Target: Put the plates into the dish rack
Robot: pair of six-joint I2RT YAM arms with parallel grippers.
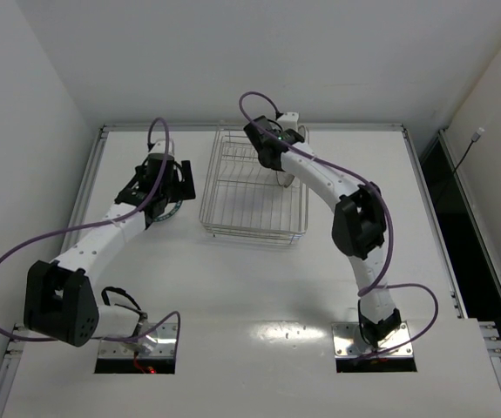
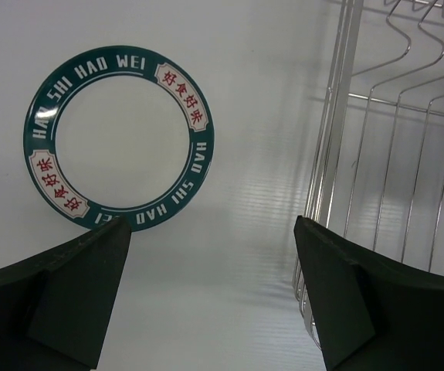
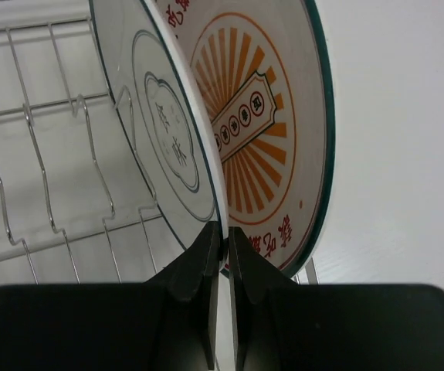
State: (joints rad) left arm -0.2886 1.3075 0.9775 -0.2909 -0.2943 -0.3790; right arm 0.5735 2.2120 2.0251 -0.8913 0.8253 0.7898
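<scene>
On white table (image 1: 233, 287), white walls (image 1: 233, 52), left fingers (image 2: 75, 294) wide, right fingers (image 3: 198, 294) pinching ringed plate (image 3: 160, 131)

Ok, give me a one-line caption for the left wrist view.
Open left jaws above the table, teal-rimmed plate lying flat ahead, dish rack to its right.

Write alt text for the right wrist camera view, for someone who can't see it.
The right gripper is shut on the rim of a ring plate held on edge. A sunburst plate stands close on its right, and the rack wires show at left.
</scene>
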